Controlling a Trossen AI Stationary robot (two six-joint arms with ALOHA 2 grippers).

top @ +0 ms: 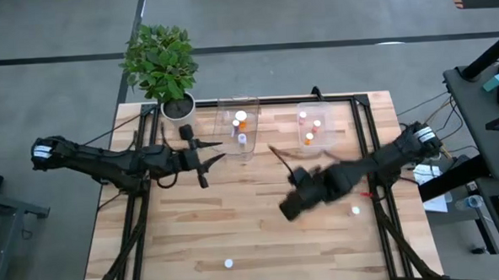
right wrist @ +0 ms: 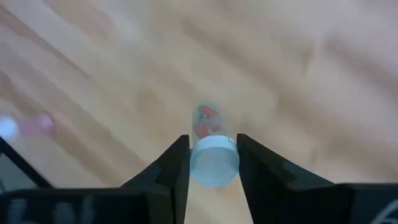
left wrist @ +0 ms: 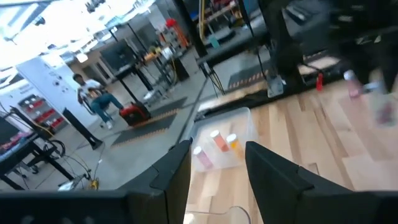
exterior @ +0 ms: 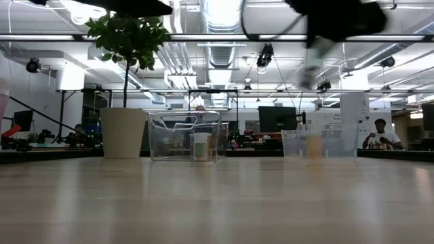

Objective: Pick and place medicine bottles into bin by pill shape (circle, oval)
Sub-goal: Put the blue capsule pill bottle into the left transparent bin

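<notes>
The light wooden slatted desk [top: 237,233] carries everything noted here. At its far edge towards the left corner stands a leafy green plant in a pale round pot [top: 177,105]. Also along the far edge, near the middle, sit two clear plastic tubs: the left tub [top: 224,133] holds three small white-topped medicine bottles [top: 241,119], one with an orange body, and the right tub [top: 331,119] holds about three, with white tops on orange and pinkish bodies. The dark left arm reaches in from the desk's left edge; the left gripper [top: 208,167] is positioned just short of the left tub, its fingers [left wrist: 273,177] standing partly apart with nothing between them. The dark right arm enters from the right edge, and the right gripper [right wrist: 213,165] is raised above the desk's right half, nearer the middle than the near edge; its outline in the high view is smeared, so its exact height cannot be judged. Its fingers are closed narrowly on a small clear bottle with a white cap [right wrist: 211,146] containing reddish pills, pill shape not discernible. A loose white-topped bottle [top: 355,210] lies on the desk beside the right arm, and another white-topped bottle [top: 229,263] lies by the near edge, roughly central.
</notes>
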